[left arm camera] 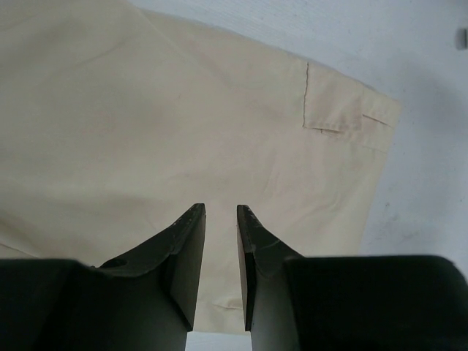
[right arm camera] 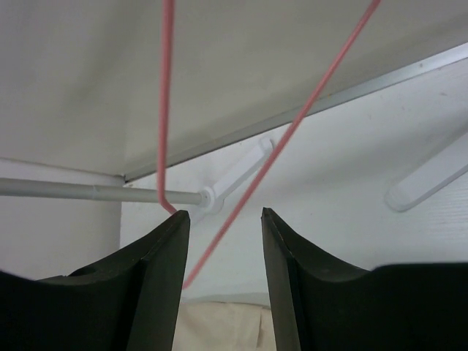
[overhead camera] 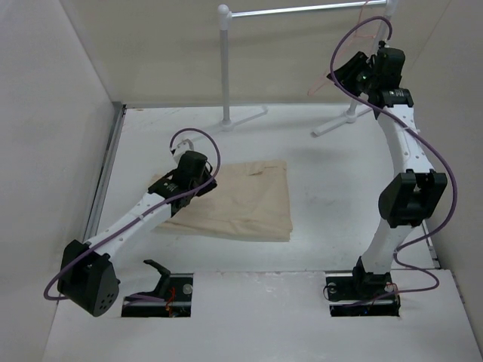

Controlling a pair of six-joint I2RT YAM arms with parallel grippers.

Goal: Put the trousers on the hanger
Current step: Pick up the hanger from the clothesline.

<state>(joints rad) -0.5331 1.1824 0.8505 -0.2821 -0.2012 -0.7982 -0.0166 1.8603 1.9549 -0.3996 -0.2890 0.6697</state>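
Note:
The beige trousers (overhead camera: 238, 200) lie folded flat on the white table; in the left wrist view they fill the frame (left arm camera: 183, 117), a pocket seam showing. My left gripper (overhead camera: 210, 183) rests low over their left part, its jaws a narrow gap apart (left arm camera: 221, 212) with only cloth beneath them. The thin pink hanger (overhead camera: 323, 79) hangs from the rack's bar at the back right. My right gripper (overhead camera: 338, 75) is raised beside it and open (right arm camera: 225, 216). The hanger's wire (right arm camera: 292, 131) runs down between the fingers, touching neither that I can see.
The white garment rack stands at the back, with a post (overhead camera: 224, 60), a silver bar (overhead camera: 302, 10) and feet (overhead camera: 339, 121) on the table. White walls close in the left, back and right sides. The rack's tube also shows in the right wrist view (right arm camera: 88, 191).

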